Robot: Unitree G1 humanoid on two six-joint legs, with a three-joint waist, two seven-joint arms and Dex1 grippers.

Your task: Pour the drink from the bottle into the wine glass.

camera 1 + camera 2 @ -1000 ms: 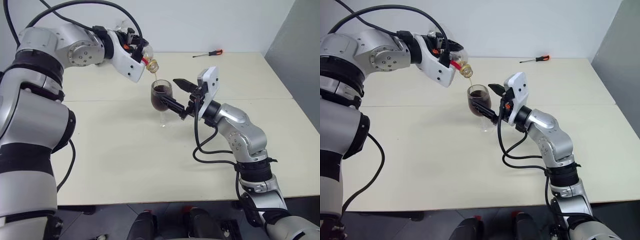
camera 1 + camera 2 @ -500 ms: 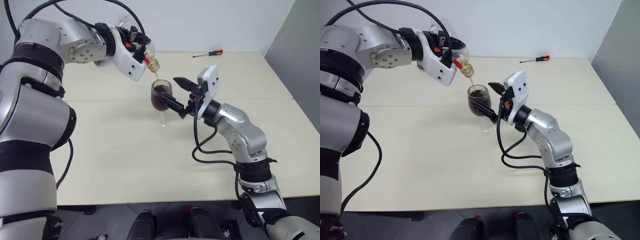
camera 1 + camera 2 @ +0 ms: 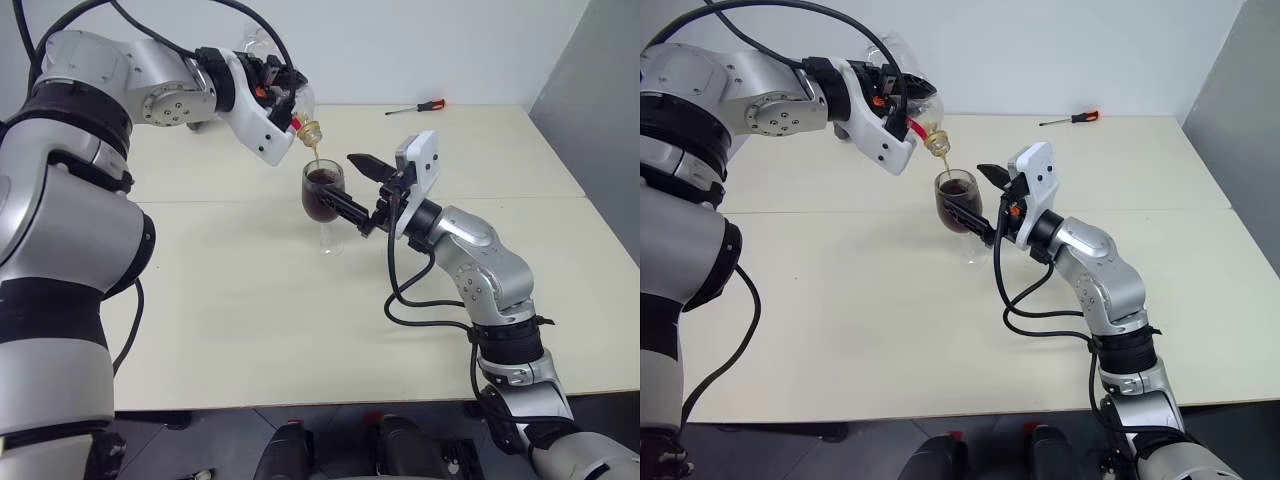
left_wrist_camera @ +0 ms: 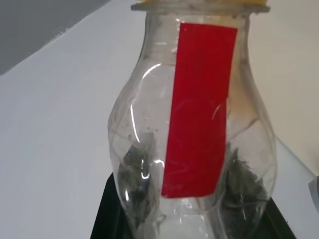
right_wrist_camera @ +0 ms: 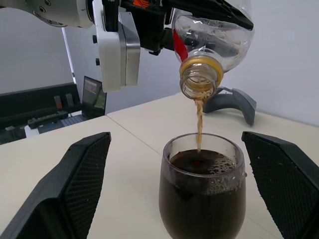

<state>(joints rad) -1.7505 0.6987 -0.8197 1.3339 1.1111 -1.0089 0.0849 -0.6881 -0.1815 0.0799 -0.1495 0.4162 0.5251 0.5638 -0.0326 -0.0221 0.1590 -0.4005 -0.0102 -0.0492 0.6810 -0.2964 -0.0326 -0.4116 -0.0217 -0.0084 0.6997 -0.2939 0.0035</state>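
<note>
- Left gripper (image 3: pixel 902 108) fingers clamp the nearly empty, light, squashable bottle (image 5: pixel 215 35) at its belly.
- Right gripper (image 3: pixel 352 186) fingers spread wide, flanking the almost full, fragile, top-heavy wine glass (image 3: pixel 323 194); best held by the bowl.

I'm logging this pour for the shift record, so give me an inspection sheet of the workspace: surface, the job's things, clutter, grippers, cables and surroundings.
Surface: pale table with a seam running across it; no spill seen.
Job's things: bottle tipped mouth-down above the wine glass, nearly drained; a thin stream of the drink falls into the bowl, which is almost full. The glass stands upright on its foot.
Clutter: a red-handled screwdriver at the far edge.
Grippers: left gripper shut on the bottle; right gripper open, one finger on each side of the glass bowl, contact not clear.
Cables: black cables loop along both arms, off the glass.
Surroundings: plain light wall behind; grey panel at right.
</note>
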